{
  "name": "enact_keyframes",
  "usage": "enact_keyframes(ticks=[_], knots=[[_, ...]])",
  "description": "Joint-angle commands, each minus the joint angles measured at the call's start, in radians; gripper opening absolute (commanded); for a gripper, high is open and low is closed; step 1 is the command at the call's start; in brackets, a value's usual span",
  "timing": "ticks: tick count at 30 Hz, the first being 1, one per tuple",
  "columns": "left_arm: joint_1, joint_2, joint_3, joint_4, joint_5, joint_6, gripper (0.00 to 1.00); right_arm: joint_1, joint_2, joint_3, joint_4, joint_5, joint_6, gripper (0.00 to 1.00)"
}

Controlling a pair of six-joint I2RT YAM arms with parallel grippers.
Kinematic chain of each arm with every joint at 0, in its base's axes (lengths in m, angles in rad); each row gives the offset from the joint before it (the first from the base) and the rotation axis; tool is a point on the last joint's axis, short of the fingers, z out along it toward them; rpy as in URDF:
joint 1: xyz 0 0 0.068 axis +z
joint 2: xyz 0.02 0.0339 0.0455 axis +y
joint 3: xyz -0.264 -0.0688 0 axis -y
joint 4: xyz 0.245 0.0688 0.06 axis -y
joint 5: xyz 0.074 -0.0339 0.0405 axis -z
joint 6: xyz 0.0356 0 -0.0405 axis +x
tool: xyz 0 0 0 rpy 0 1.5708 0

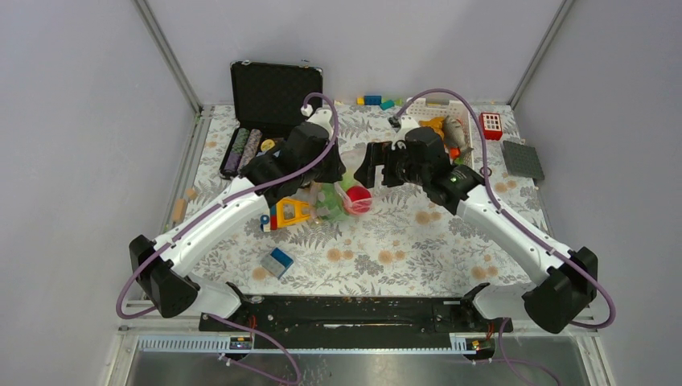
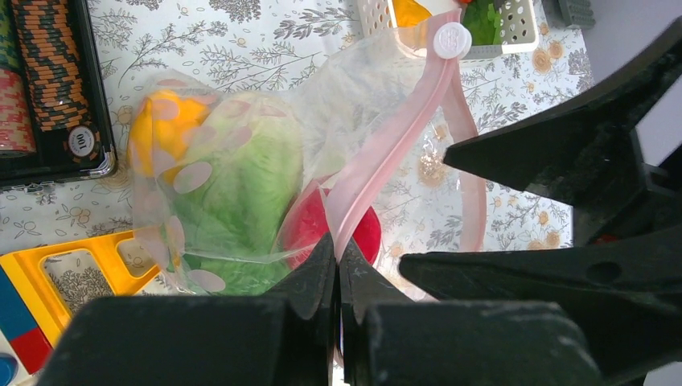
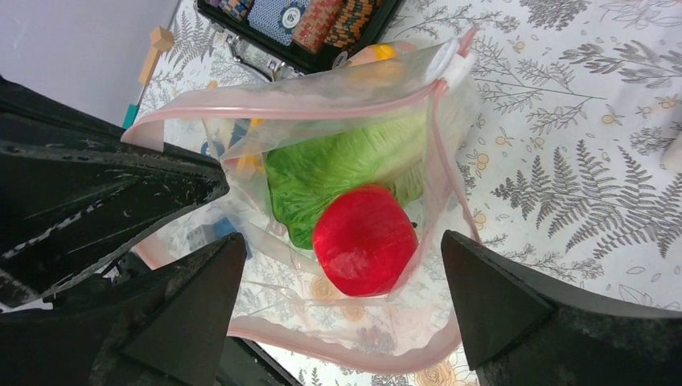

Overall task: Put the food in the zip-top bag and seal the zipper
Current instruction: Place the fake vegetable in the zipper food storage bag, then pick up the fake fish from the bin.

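1. Left gripper [image 2: 338, 248]: jaws clenched on the pink zipper strip [image 2: 386, 145] of the zip-top bag [image 2: 265, 104]. They pinch it at the end away from the slider [image 2: 452, 40].
2. Right gripper [image 3: 344, 240]: jaws released and spread wide, one finger on each side of the bag mouth, looking into it. Can't tell whether either finger touches the plastic.
3. The bag sits mid-surface [image 1: 418, 241] between the two grippers, on the floral cover. In the overhead view part of it is hidden under the left gripper.
4. The bag mouth is open. In the right wrist view the pink rim forms a wide loop. The white slider is parked at one end of the track, so the zipper is not sealed.
5. Contents:
   - The green lettuce [image 3: 346, 161] is inside and fills the middle of the bag.
   - The yellow food piece [image 2: 157, 121] is deeper in, toward the closed end, seen through the spotted plastic.
   - The red food piece [image 3: 366, 241] is nearest the mouth, within the rim loop and touching the lettuce.
6. Around the bag:
   - The yellow frame [image 1: 291, 213] lies just beside the bag on the left.
   - The blue block [image 1: 277, 261] is nearer the arm bases, well apart from the bag.
   - The open poker-chip case [image 1: 273, 88] is at back left, with rows of chips in front of it.
   - The white basket [image 1: 454, 112] of toys is at back right.
   - The grey baseplate [image 1: 523, 159] is near the right edge.
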Motion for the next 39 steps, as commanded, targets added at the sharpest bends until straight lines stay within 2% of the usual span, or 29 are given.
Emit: enact_keyframes(ticks=[1,5,9,11,14,19,26,32,35,39], knots=[[0.013,-0.046,0.003,0.069,0.012,0.016,0.00,0.009,-0.082,0.067,-0.036,0.103,-0.004,1.00],[0.023,-0.053,-0.002,0.069,0.005,0.021,0.00,-0.020,-0.118,0.087,-0.108,0.255,-0.001,1.00],[0.023,-0.069,-0.023,0.097,0.003,0.049,0.00,-0.144,-0.100,0.122,-0.174,0.230,0.026,1.00],[0.024,-0.076,-0.034,0.109,0.004,0.061,0.00,-0.214,-0.058,0.150,-0.178,0.216,-0.032,1.00],[0.024,-0.080,-0.038,0.114,0.013,0.077,0.00,-0.283,0.058,0.272,-0.207,0.302,-0.179,1.00],[0.023,-0.075,-0.050,0.126,0.026,0.088,0.00,-0.358,0.356,0.502,-0.258,0.384,-0.381,1.00],[0.023,-0.064,-0.063,0.128,0.027,0.092,0.00,-0.409,0.757,0.913,-0.461,0.589,-0.425,1.00],[0.022,-0.035,-0.062,0.131,0.078,0.088,0.00,-0.466,0.986,1.188,-0.534,0.504,-0.366,1.00],[0.024,-0.027,-0.063,0.131,0.079,0.088,0.00,-0.485,1.074,1.261,-0.539,0.505,-0.346,1.00],[0.022,-0.026,-0.062,0.126,0.081,0.089,0.00,-0.521,1.120,1.255,-0.524,0.480,-0.271,1.00]])
